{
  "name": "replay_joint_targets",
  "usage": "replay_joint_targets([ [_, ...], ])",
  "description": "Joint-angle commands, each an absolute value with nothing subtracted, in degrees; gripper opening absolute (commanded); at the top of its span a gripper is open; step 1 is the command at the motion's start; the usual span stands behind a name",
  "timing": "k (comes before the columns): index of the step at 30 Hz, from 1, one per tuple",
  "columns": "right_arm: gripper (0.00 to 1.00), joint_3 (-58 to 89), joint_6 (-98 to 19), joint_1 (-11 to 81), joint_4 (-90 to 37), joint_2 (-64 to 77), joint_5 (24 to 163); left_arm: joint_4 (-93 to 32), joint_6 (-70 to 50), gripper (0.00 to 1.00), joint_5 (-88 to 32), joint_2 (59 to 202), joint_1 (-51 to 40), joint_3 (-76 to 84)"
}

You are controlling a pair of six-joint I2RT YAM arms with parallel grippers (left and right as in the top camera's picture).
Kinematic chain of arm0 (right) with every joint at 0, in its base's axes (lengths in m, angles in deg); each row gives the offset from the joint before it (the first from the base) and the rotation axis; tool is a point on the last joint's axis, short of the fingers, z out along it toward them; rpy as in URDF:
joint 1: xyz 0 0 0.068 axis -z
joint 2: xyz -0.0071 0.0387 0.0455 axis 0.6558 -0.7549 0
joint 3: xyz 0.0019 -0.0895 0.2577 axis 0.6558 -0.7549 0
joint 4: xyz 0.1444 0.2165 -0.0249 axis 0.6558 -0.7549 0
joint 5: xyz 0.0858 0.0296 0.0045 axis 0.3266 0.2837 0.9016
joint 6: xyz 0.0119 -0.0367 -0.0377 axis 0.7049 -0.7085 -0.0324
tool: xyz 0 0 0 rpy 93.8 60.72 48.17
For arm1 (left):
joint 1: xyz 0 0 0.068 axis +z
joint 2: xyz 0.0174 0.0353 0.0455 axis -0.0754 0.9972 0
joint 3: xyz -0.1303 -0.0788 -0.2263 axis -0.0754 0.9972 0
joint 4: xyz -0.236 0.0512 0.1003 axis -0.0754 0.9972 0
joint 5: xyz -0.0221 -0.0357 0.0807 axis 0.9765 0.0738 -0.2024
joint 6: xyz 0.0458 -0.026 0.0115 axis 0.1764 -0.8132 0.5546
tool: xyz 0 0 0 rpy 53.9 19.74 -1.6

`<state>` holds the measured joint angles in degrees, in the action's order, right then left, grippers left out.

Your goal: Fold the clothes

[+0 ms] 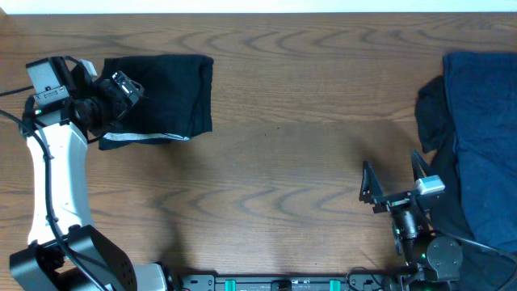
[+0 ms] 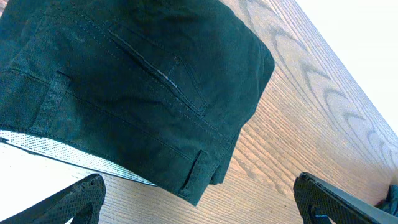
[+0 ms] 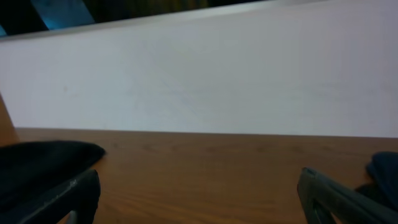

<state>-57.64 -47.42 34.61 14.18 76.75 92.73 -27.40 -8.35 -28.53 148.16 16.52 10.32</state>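
My left claw [image 1: 123,84] hangs spread wide and grips nothing, over the left end of the folded black garment [image 1: 166,93] at the far left of the bench [image 1: 283,162]. From my left wrist the cloth [image 2: 137,81] fills the view above my open fingers [image 2: 78,198]. Its pale grey-white inner edge [image 2: 62,154] lies nearest them, and a belt loop shows at the fold. Bare wood runs across the middle. My right claw [image 1: 394,176] is released too and empty, high over the wood at the near right. Just beside it to the right lies a navy cloth [image 1: 485,121], with another black cloth [image 1: 432,113] showing at its left edge.
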Motion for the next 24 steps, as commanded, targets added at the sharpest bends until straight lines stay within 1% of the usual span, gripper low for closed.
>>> replay_joint_targets([
  [1,0.99,-57.8,-51.7,33.9,12.7,77.1,91.5,-27.4,-8.5,0.98,-28.6,147.7,16.4,10.5],
  [6,0.99,-57.8,-56.1,33.9,7.1,77.1,91.5,-27.4,-8.5,0.98,-28.6,147.7,16.4,10.5],
  [11,0.99,-57.8,-58.0,33.9,2.4,77.1,91.4,-27.4,-8.5,0.98,-28.6,147.7,16.4,10.5],
  [15,0.99,-57.8,-61.1,33.9,2.5,77.1,90.8,-27.4,-8.5,0.98,-28.6,147.7,16.4,10.5],
  [19,0.99,-57.8,-61.1,33.9,2.1,77.1,87.4,-27.4,-8.5,0.98,-28.6,147.7,16.4,10.5],
  [24,0.99,-57.8,-61.1,34.0,2.0,77.1,87.0,-27.4,-8.5,0.98,-28.6,147.7,16.4,10.5],
])
